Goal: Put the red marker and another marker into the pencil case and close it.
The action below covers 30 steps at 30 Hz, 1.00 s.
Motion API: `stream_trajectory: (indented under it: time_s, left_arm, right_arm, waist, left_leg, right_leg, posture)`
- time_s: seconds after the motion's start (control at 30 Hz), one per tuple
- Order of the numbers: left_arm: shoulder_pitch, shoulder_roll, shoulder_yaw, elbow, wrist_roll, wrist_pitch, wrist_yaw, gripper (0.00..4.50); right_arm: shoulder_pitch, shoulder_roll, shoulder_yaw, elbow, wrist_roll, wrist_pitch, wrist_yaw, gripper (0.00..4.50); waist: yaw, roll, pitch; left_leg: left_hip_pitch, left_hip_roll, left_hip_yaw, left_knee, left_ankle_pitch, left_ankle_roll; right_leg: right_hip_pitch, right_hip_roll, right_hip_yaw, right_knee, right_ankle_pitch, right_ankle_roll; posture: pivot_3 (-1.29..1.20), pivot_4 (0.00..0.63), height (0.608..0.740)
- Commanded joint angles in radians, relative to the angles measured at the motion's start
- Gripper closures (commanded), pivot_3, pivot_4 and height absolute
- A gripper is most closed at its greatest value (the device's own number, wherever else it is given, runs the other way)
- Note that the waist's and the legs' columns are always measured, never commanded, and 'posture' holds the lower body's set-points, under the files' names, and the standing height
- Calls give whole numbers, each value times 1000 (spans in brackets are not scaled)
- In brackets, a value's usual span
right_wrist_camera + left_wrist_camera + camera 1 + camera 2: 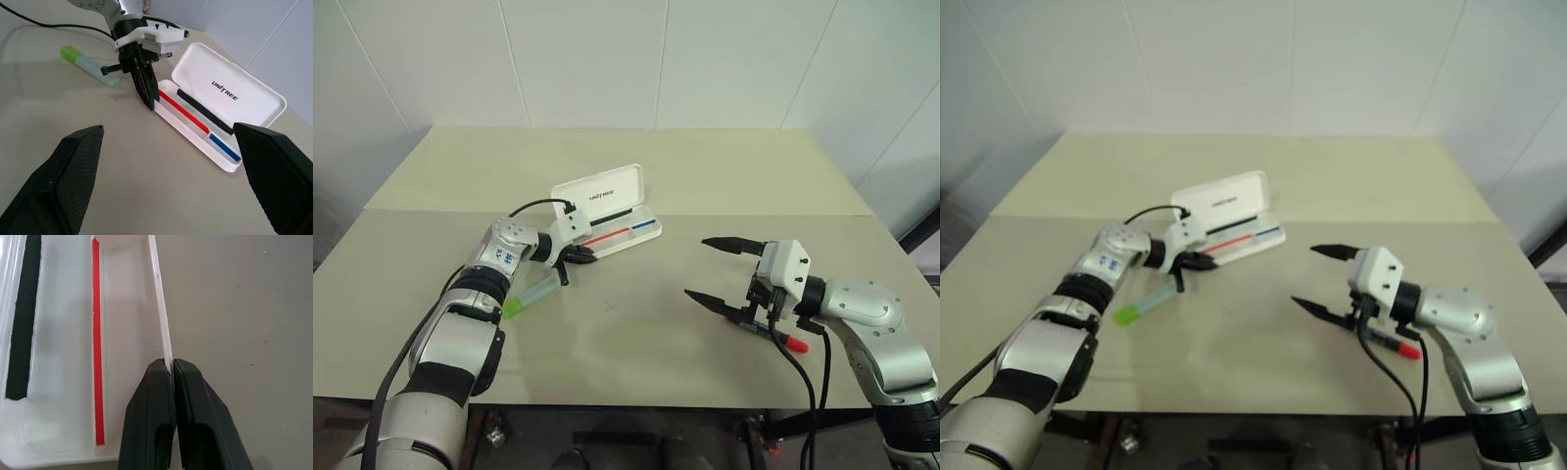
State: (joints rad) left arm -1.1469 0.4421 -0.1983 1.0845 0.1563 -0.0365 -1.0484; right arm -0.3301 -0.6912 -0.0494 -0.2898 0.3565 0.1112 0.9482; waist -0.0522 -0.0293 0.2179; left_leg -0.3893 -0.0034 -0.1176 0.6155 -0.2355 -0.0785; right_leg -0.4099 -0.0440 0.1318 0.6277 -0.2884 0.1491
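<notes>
Left wrist view: the left hand [172, 369] pinches the near wall of the open pencil case [628, 231] — stiff, light plastic, likely to slide. The green marker [530, 295] lies beside it on the worktop [636, 333]. The red marker [787, 340] lies seemingly under the wide-open right hand [710, 268].
</notes>
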Motion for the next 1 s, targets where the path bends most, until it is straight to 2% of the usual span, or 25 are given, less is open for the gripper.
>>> stream_trajectory:
  time_s: [0.03,0.17,0.3,0.5,0.67,0.8,1.0]
  left_arm:
    - [9,-7,8,-187,-61,23,-119,4467]
    - [89,35,3,-446,-114,57,-245,4467]
    - [176,107,-11,-627,-128,93,-323,4467]
    - [322,203,-22,-869,-147,218,-362,4467]
    - [429,232,-26,-1060,-163,327,-341,4467]
    - [501,233,-38,-1148,-184,373,-322,4467]
    - [543,239,-61,-1139,-178,366,-295,4467]
  right_arm:
    - [-3,-13,-41,-37,19,-10,-5,0]
    - [-1,-10,-40,-28,18,-14,-7,0]
    - [6,-12,-40,-18,19,-17,-1,0]
    - [44,-35,-66,-29,32,-12,13,0]
    - [85,-55,-94,-48,45,-3,16,0]
    - [129,-74,-119,-62,56,-2,22,0]
    - [166,-90,-143,-76,66,1,20,0]
  waist:
    - [3,0,0]
    - [3,0,0]
    - [-10,0,0]
    - [-4,0,0]
    - [0,0,0]
    - [0,0,0]
    - [-4,0,0]
  left_leg:
    - [-1,0,-1,0,0,0]
    - [-2,0,-1,-1,0,0]
    - [-1,1,-1,-2,-1,0]
    - [0,1,-1,-1,0,0]
    - [0,1,-1,0,0,0]
    - [0,1,-1,0,0,0]
    - [1,1,0,0,0,1]
  right_leg:
    - [0,0,0,0,0,0]
    - [-1,0,0,-1,0,0]
    - [-2,0,0,0,-1,-1]
    - [-1,1,0,1,-1,-1]
    - [0,0,0,1,-1,-1]
    - [0,0,0,1,-1,-1]
    - [0,1,0,0,-1,-2]
  posture:
    - [0,150,740]
    - [0,150,740]
    - [0,150,740]
    - [0,150,740]
    - [0,150,740]
    - [0,150,740]
    - [0,150,740]
